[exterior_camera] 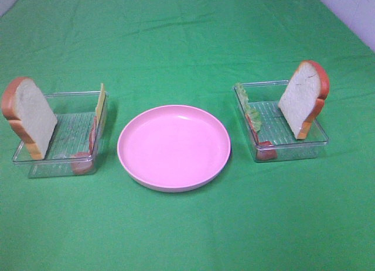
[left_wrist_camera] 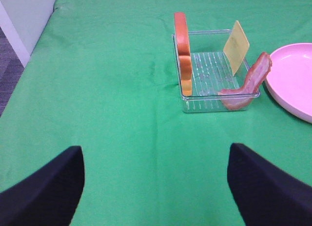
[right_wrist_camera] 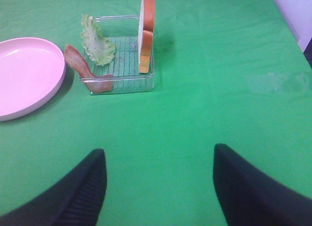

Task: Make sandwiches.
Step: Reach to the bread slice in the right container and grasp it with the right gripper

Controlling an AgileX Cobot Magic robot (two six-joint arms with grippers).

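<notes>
No sandwich is assembled; the parts stand in two clear trays. The left tray (exterior_camera: 41,165) holds a bread slice (exterior_camera: 30,116), a yellow cheese slice (exterior_camera: 101,101) and a meat strip (exterior_camera: 88,157). The right tray (exterior_camera: 293,149) holds a bread slice (exterior_camera: 303,98), a lettuce leaf (exterior_camera: 249,110) and a meat strip (exterior_camera: 265,151). My left gripper (left_wrist_camera: 156,187) is open and empty, well short of its tray (left_wrist_camera: 204,103), bread (left_wrist_camera: 184,52), cheese (left_wrist_camera: 236,46) and meat (left_wrist_camera: 248,82). My right gripper (right_wrist_camera: 158,187) is open and empty, short of its bread (right_wrist_camera: 146,33), lettuce (right_wrist_camera: 96,40) and meat (right_wrist_camera: 83,70).
A round pink plate (exterior_camera: 174,147) sits between the trays with nothing on it; it also shows in the left wrist view (left_wrist_camera: 292,79) and the right wrist view (right_wrist_camera: 24,74). Green cloth (exterior_camera: 187,236) covers the table. Neither arm shows in the exterior high view.
</notes>
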